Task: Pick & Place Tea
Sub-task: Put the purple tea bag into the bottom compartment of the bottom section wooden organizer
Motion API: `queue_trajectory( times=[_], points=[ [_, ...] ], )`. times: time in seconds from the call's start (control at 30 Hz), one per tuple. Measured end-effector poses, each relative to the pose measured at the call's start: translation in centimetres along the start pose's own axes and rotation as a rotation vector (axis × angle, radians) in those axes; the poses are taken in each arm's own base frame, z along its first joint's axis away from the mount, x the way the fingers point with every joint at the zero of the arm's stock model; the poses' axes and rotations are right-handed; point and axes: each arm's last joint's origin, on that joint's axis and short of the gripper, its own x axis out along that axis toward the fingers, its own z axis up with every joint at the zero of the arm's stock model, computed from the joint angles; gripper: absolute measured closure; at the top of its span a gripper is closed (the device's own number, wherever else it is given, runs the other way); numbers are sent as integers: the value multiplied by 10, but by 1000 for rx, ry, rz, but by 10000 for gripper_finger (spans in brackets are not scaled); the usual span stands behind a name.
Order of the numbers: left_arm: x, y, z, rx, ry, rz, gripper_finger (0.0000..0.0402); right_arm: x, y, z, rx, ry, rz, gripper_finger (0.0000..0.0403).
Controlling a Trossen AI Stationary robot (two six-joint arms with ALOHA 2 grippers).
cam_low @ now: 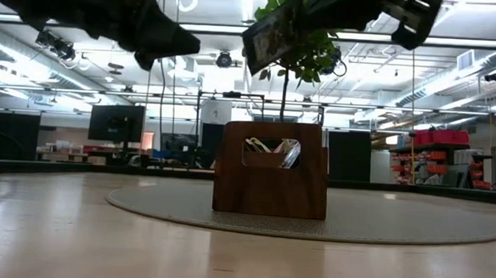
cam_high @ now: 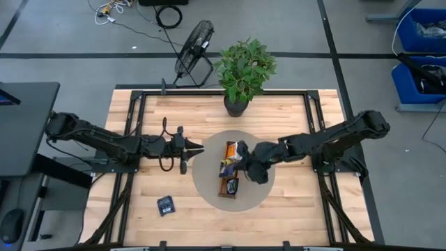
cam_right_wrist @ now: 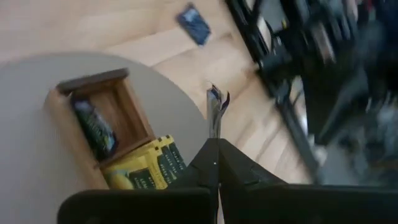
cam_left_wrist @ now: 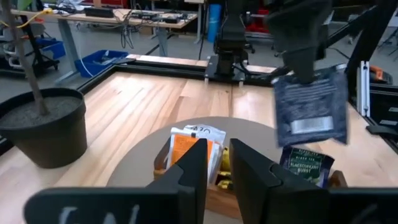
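In the high view, the right gripper [cam_high: 245, 164] is hanging over the middle of the frame and covering part of the wooden tray [cam_high: 231, 187], so the sachets beneath it are hard to make out there. It is clenching a dark navy sachet [cam_right_wrist: 216, 111], which is showing edge-on in the right wrist view, pinched between the closed fingertips [cam_right_wrist: 209, 163]. In the left wrist view the same packet is showing flat-on at the upper right of the frame, dangling in the air above the tray. In the low view it is hanging tilted at the top centre, its holder cut off by the frame edge.

The left gripper [cam_high: 198, 148] is pointing toward the tray from centre-left in the high view, with its fingers [cam_left_wrist: 194, 163] standing slightly apart and holding nothing.

More tea is sitting in the tray: orange and white sachets [cam_left_wrist: 194, 144], yellow ones [cam_right_wrist: 148, 167] and a dark green-labelled one [cam_right_wrist: 94, 127]. A loose navy sachet [cam_high: 166, 205] is lying on the bare wood at lower left in the high view, well apart from the tray.

The tray is standing on a round grey mat [cam_high: 209, 189] on a pale wooden table [cam_high: 286, 216]. A potted plant [cam_high: 242, 73] is standing at the table's upper middle edge, with a fan [cam_high: 193, 50] on the grey floor beyond. Blue bins [cam_high: 421, 49] are sitting at the upper right.
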Motion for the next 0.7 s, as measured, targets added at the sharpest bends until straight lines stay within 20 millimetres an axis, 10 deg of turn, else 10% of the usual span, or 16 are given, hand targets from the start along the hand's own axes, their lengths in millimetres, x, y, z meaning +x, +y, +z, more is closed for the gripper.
queue_trajectory(
  times=[0.7],
  points=[
    [-6,2,-9,-63,-24,-7,332,34,38,16,-393,30,109,403]
  ],
)
